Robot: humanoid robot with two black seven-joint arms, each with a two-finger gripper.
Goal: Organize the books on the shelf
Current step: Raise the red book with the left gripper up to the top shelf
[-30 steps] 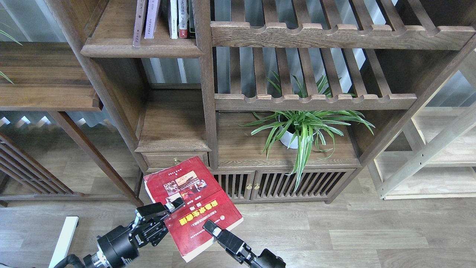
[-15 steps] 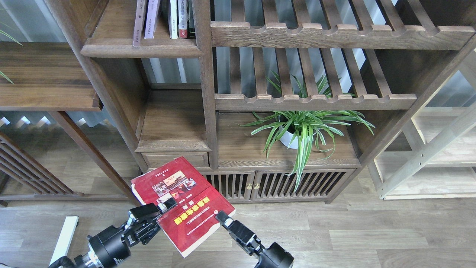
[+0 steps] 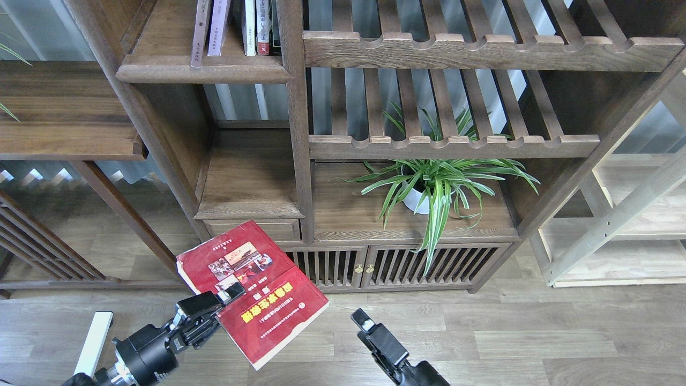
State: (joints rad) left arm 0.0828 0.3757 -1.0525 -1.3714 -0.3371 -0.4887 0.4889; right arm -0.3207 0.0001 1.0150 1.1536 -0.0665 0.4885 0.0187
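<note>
A red book (image 3: 278,316) with a yellow title band and photos on its cover is held face up, low in front of the bookcase. My left gripper (image 3: 229,296) is shut on its left edge. My right gripper (image 3: 363,319) is to the right of the book, apart from it, and seen end-on, so its fingers cannot be told apart. The dark walnut shelf (image 3: 203,72) is at the upper left. A pale lavender book (image 3: 218,27) stands on it beside a leaning greyish one (image 3: 199,32). The maroon book is not in view.
Thin white, red and dark-spined volumes (image 3: 261,27) stand at the shelf's right end. A potted spider plant (image 3: 434,187) sits on the lower cabinet under slatted racks (image 3: 455,147). A white bar (image 3: 94,338) lies on the floor at left. Pale shelving (image 3: 616,236) stands at right.
My right gripper has let go of the book's lower right corner and drawn off to the right. My left gripper has carried the book a little to the left.
</note>
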